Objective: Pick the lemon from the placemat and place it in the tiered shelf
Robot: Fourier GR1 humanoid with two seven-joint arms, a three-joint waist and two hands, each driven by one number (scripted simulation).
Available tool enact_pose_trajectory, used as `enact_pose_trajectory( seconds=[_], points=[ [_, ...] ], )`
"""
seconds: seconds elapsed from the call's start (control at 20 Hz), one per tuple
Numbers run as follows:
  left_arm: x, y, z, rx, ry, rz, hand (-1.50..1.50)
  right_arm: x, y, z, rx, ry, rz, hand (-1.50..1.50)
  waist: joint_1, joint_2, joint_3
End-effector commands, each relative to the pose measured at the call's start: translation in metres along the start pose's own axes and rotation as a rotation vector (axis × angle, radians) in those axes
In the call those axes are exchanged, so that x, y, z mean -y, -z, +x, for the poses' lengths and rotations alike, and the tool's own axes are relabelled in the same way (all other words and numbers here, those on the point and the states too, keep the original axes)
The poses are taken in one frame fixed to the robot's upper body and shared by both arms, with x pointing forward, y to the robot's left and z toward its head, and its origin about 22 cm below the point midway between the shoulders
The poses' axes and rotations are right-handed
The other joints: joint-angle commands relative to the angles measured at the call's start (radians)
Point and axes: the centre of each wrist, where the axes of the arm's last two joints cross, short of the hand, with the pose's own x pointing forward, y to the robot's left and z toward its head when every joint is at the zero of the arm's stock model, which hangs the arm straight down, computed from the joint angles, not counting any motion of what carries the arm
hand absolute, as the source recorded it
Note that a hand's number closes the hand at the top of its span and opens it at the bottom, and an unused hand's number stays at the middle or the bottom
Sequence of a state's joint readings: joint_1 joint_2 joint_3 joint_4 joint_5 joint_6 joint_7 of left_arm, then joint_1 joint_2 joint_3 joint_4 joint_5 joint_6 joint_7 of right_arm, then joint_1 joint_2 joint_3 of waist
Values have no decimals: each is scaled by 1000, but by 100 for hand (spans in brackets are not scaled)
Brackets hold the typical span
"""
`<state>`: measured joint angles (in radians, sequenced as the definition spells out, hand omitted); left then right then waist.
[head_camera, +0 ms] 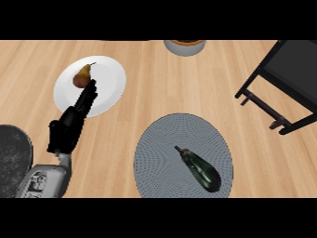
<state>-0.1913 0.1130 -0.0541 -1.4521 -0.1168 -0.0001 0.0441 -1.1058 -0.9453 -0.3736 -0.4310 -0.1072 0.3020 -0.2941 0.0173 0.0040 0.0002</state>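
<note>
My left hand (70,124) hangs flat-fingered, holding nothing, over the pear (83,76), while the placemat (162,139) holds an eggplant (201,170): wrong-fruit risk.

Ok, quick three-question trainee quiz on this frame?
1. True or false: the dark green elongated vegetable lies on the white round plate.
2. What lies on that plate? A) brown pear B) banana C) mug
3. Fill in: the black metal tiered shelf stands at the view's ___ side.
Key: 1 false, it lies on the grey oval woven placemat; 2 A; 3 right.
</note>
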Motion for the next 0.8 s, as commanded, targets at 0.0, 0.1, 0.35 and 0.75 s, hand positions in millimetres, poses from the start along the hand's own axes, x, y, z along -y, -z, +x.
enact_pose_trajectory(
  seconds=[0.0,0.1,0.35,0.75],
  points=[
    [6,0,1,-5,-24,-9,0,37,0,28,-41,154,-113,-150,6,3,1],
    [10,1,-3,-9,-10,-3,0,61,-8,42,-79,126,-170,-150,3,5,0],
    [19,6,-3,36,-14,-26,0,108,-39,42,-190,75,-236,-150,15,17,3],
    [18,-1,1,46,-10,-30,0,166,-88,54,-316,-69,-154,-150,22,22,9]
  ],
)
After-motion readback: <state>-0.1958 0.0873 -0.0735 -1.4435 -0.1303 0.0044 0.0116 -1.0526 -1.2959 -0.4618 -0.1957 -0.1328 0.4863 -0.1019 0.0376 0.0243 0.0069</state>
